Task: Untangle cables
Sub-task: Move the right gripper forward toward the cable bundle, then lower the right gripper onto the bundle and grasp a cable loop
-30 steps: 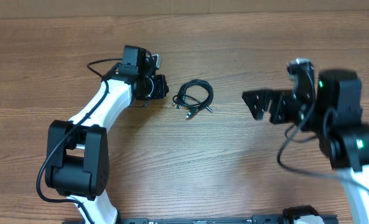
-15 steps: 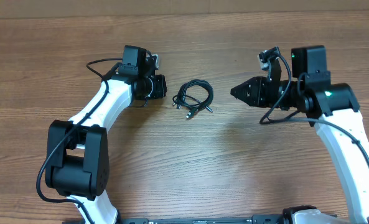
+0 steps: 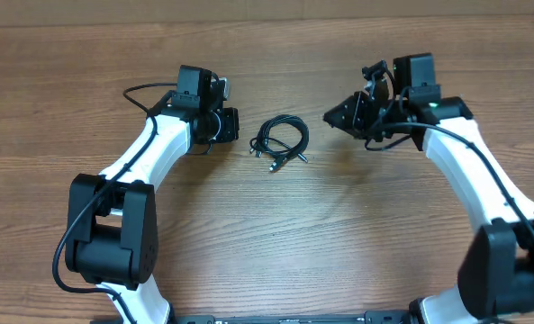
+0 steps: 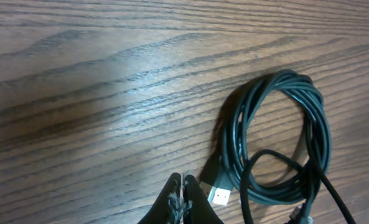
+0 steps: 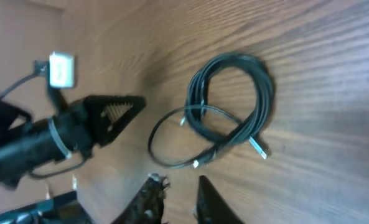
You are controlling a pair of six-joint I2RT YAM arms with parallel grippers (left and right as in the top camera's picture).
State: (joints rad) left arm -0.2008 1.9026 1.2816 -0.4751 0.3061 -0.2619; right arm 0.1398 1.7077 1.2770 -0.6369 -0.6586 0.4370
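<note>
The cables (image 3: 280, 142) lie as one small bunch of thin black loops on the wooden table, between the two arms. In the left wrist view the coil (image 4: 284, 140) fills the right side, and a silver-tipped plug (image 4: 219, 195) lies just right of my left gripper (image 4: 182, 182). That gripper is shut with nothing in it, a little left of the bunch (image 3: 237, 125). My right gripper (image 3: 328, 117) points at the bunch from the right, apart from it. In the right wrist view its fingers (image 5: 178, 185) stand slightly apart and empty, short of the coil (image 5: 234, 99).
Bare wood-grain table (image 3: 276, 252) surrounds the bunch on all sides. The left arm's white links (image 3: 149, 153) run down the left, the right arm's (image 3: 469, 171) down the right. The table's far edge runs along the top of the overhead view.
The right arm has swung in from the right toward the cables, and its wide-open jaws have narrowed. The left arm and the cables have stayed put.
</note>
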